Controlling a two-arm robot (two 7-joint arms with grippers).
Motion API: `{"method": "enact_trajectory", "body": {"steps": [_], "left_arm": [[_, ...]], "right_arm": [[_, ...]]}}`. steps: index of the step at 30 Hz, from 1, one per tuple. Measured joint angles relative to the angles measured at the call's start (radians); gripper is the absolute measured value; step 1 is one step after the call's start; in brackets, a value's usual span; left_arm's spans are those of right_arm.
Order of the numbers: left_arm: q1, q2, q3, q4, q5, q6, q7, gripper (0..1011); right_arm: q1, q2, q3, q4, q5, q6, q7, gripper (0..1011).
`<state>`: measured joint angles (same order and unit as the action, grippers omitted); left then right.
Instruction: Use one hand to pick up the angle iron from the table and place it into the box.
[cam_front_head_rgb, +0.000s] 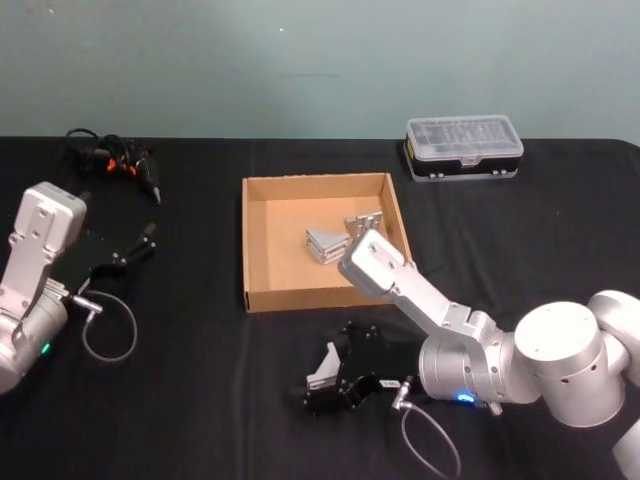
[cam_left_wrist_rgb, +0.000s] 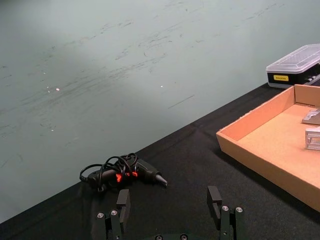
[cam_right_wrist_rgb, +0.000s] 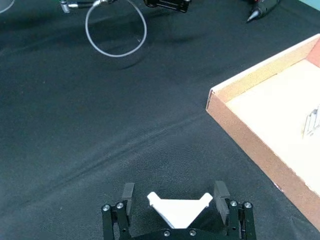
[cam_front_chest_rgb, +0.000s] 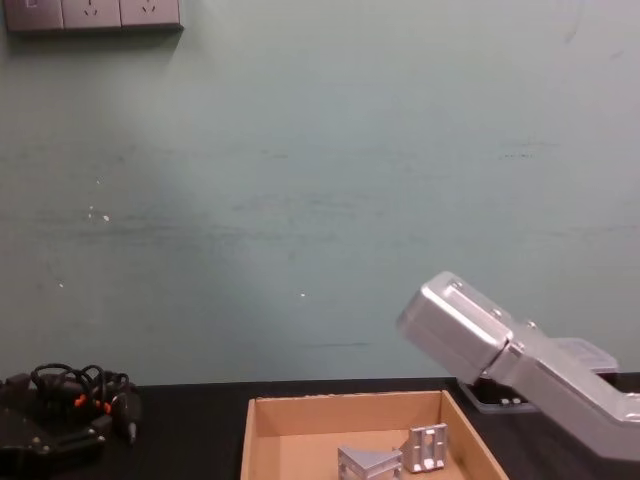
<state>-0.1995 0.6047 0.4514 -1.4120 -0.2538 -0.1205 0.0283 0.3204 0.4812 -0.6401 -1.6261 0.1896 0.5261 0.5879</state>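
A silvery angle iron (cam_front_head_rgb: 322, 373) (cam_right_wrist_rgb: 179, 211) lies on the black table (cam_front_head_rgb: 200, 400) in front of the tan cardboard box (cam_front_head_rgb: 262, 298) (cam_right_wrist_rgb: 260, 150) (cam_front_chest_rgb: 300, 409). My right gripper (cam_front_head_rgb: 326, 385) (cam_right_wrist_rgb: 174, 192) is low over the table, open, with one finger on each side of the iron. A small gap shows beside one finger. Two more angle irons (cam_front_head_rgb: 325, 244) (cam_front_chest_rgb: 368, 463) rest inside the box. At the table's left side my left gripper (cam_front_head_rgb: 135, 247) (cam_left_wrist_rgb: 169, 198) stays parked and open, holding nothing.
A clear-lidded plastic case (cam_front_head_rgb: 463, 147) (cam_left_wrist_rgb: 295, 65) stands behind the box to the right. A black tool with coiled cable (cam_front_head_rgb: 112, 160) (cam_left_wrist_rgb: 122, 172) lies at the back left. A grey cable loop (cam_front_head_rgb: 110, 325) (cam_right_wrist_rgb: 116, 30) hangs off the left arm.
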Motion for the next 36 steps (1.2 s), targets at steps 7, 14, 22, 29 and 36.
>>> {"method": "enact_trajectory", "body": {"steps": [7, 14, 22, 29, 36], "left_arm": [[0.0, 0.0, 0.0, 0.0, 0.0, 0.0, 0.0, 1011], [0.0, 0.0, 0.0, 0.0, 0.0, 0.0, 0.0, 1011], [0.0, 0.0, 0.0, 0.0, 0.0, 0.0, 0.0, 1011], [0.0, 0.0, 0.0, 0.0, 0.0, 0.0, 0.0, 1011], [0.0, 0.0, 0.0, 0.0, 0.0, 0.0, 0.0, 1011]], "right_arm": [[0.007, -0.009, -0.005, 0.02, 0.009, 0.009, -0.012, 1003], [0.006, -0.008, -0.004, 0.018, 0.008, 0.009, -0.011, 982], [0.005, -0.007, -0.004, 0.015, 0.007, 0.008, -0.011, 791], [0.005, -0.006, -0.004, 0.014, 0.006, 0.008, -0.01, 752], [0.005, -0.006, -0.004, 0.013, 0.005, 0.007, -0.009, 752]]}}
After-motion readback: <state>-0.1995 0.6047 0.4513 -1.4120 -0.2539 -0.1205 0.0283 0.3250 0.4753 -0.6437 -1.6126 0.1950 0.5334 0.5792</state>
